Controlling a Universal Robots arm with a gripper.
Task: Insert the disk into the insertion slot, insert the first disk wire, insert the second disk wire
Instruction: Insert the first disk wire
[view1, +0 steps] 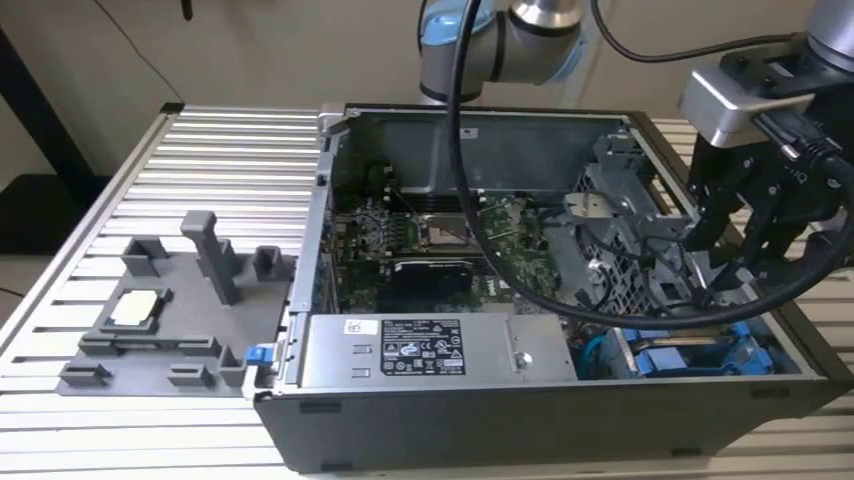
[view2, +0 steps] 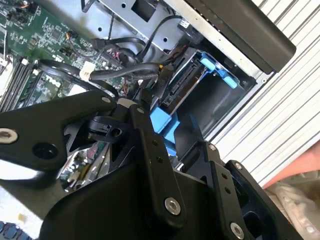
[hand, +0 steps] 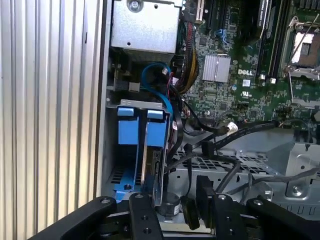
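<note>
Pincer (view1: 721, 262) of the arm hangs released at the exterior view's right, above the drive corner of the open computer case (view1: 561, 425), and its two black fingers (hand: 142, 216) stand apart. The exterior view gives the wide scene: the case lies on a ribbed table (view1: 214, 140), a grey fixture plate (view1: 160, 320) is at the view's left, and a silver power-supply box (view1: 414, 350) sits at the near wall. The first wrist view looks into the bay: the disk (hand: 152, 160) stands on edge in its blue carrier inside the insertion slot (hand: 120, 176), just beside the case wall. Black wires (hand: 240, 132) lie loose beside it, over the perforated cage (hand: 225, 165). In the second wrist view one wire end is near a fingertip; whether they touch, I cannot tell.
</note>
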